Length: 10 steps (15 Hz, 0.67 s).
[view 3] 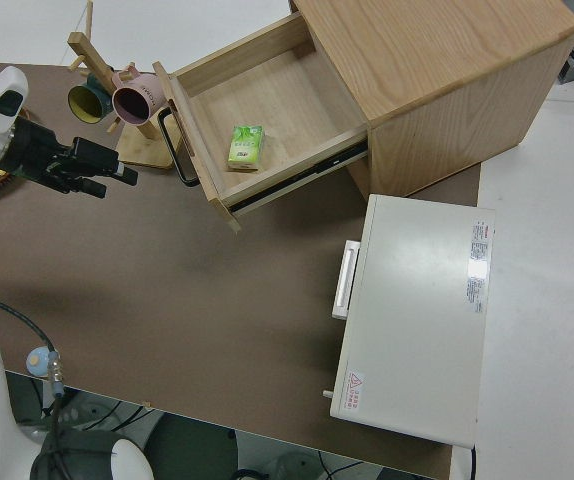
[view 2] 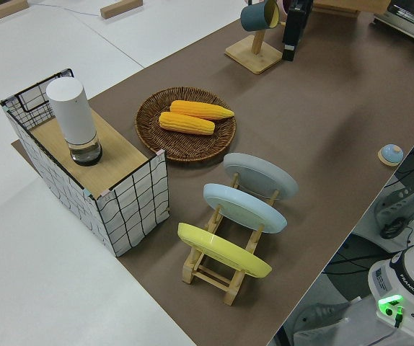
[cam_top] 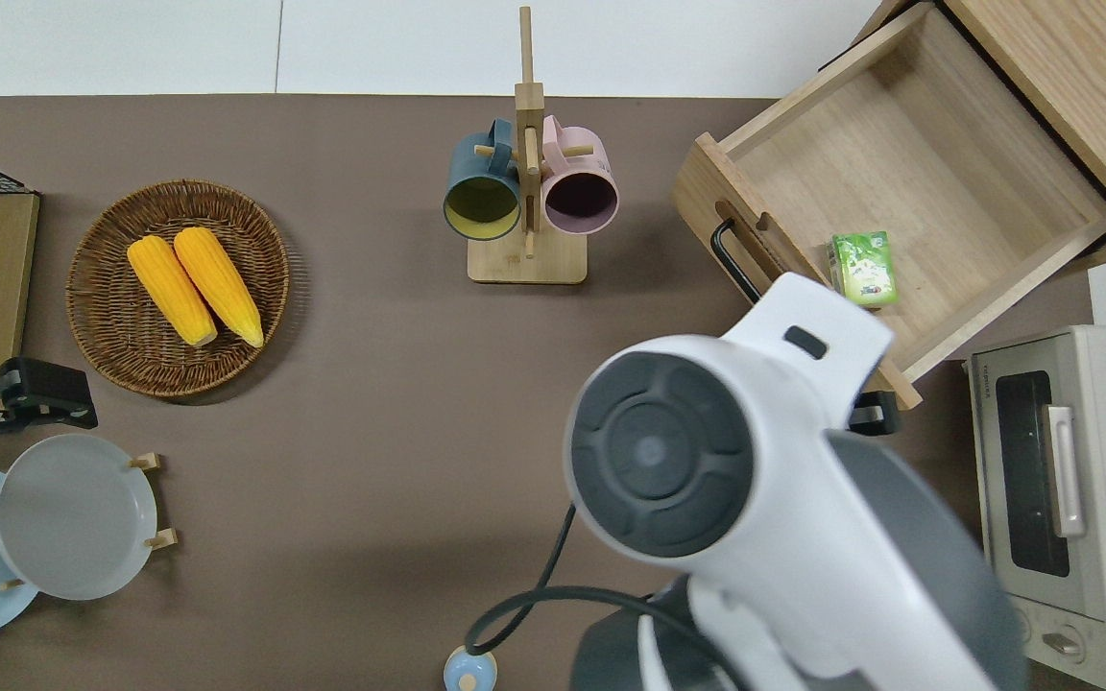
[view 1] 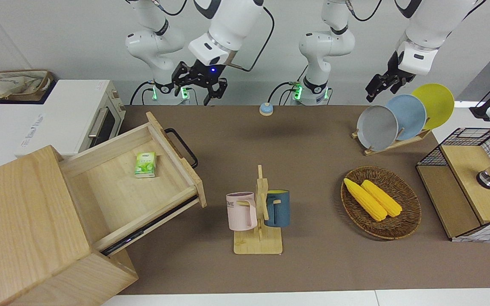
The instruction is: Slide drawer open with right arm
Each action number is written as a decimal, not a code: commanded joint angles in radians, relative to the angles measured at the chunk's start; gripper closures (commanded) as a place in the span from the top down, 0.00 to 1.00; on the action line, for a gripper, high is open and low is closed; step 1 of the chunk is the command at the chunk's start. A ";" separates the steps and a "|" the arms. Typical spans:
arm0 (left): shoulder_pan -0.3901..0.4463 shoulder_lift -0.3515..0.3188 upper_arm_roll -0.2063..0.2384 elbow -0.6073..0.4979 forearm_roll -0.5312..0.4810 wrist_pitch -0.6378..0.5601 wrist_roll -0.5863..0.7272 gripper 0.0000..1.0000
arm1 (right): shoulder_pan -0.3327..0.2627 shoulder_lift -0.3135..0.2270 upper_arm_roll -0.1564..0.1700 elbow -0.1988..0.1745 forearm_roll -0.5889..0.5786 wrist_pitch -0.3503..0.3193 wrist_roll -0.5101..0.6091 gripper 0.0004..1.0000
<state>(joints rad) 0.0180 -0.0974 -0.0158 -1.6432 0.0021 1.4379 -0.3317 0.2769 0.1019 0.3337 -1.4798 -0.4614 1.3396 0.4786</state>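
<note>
Two corn cobs (view 1: 372, 199) lie in one wicker basket (view 1: 402, 227). Three plates (view 1: 377, 127) stand in one rack. Two mugs (view 1: 241, 211) hang at nine and three o'clock on one wooden stand (view 1: 257, 245). One green carton (view 1: 145, 165) is here.

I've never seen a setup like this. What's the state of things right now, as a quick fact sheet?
Drawer: slid well out of its cabinet
Drawer handle: free, nothing touching it
Inside the drawer: one small green packet
Right gripper: open, up in the air, holding nothing
Left arm: parked
Opening job: looks done
</note>
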 commanded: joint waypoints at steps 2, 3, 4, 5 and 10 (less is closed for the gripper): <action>-0.004 -0.008 0.005 0.000 -0.004 -0.002 0.010 0.99 | -0.126 -0.105 -0.094 -0.025 0.243 0.033 -0.172 0.99; -0.004 -0.008 0.005 0.000 -0.004 -0.002 0.010 0.99 | -0.165 -0.125 -0.100 -0.033 0.291 0.047 -0.195 0.99; -0.004 -0.008 0.005 0.000 -0.004 -0.002 0.010 0.99 | -0.201 -0.139 -0.101 -0.043 0.328 0.053 -0.210 0.99; -0.004 -0.008 0.005 0.000 -0.004 -0.002 0.010 0.99 | -0.240 -0.148 -0.101 -0.048 0.361 0.053 -0.227 0.99; -0.004 -0.008 0.005 0.000 -0.004 -0.002 0.010 0.99 | -0.373 -0.162 -0.101 -0.057 0.483 0.050 -0.296 0.99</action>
<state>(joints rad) 0.0180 -0.0974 -0.0158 -1.6432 0.0021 1.4379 -0.3317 -0.0214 -0.0326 0.2181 -1.4924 -0.0504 1.3587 0.2306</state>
